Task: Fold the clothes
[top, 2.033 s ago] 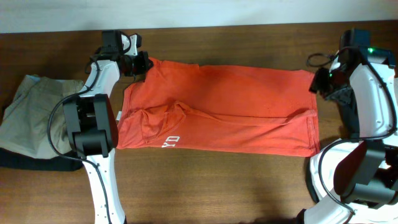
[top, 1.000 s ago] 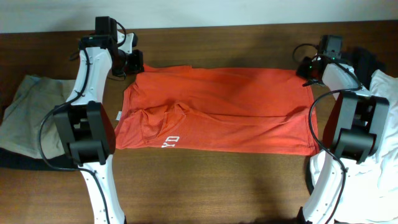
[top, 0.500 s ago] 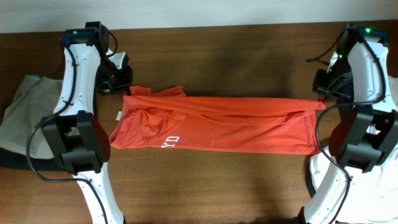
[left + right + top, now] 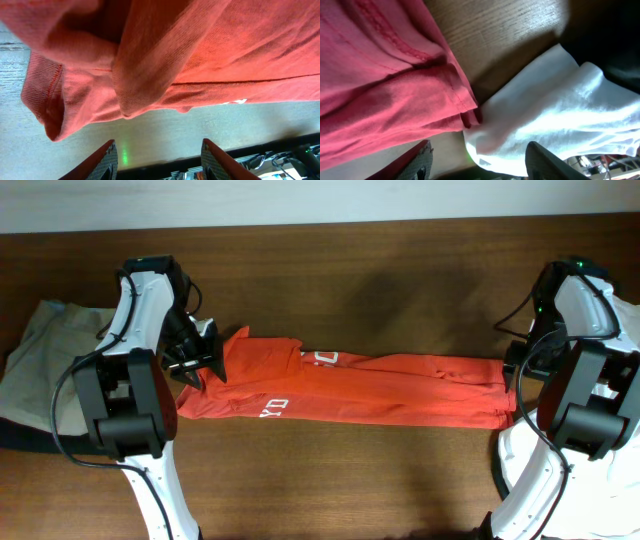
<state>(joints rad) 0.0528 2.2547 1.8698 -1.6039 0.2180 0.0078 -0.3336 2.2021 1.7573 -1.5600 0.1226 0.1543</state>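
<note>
The clothes [image 4: 400, 385] are an orange-red T-shirt lying as a long narrow strip across the table, its far half folded over the near half, white lettering showing near the left end. My left gripper [image 4: 195, 365] hovers at the strip's left end. In the left wrist view the left gripper [image 4: 160, 162] stands open and empty just off the bunched sleeve hem of the clothes [image 4: 165, 60]. My right gripper [image 4: 520, 365] is at the strip's right end. In the right wrist view the right gripper [image 4: 482, 165] is open beside the hem of the clothes [image 4: 395, 90].
A beige garment [image 4: 45, 355] lies at the left table edge on a dark one [image 4: 30, 438]. A white shirt [image 4: 560, 110] touches the orange hem at the right, with black fabric [image 4: 610, 35] beyond it. Bare brown table [image 4: 350, 270] lies behind and in front of the strip.
Both grippers carried the shirt's far edge toward the front, folding it into a narrow strip. Both have since opened and let go of the cloth.
</note>
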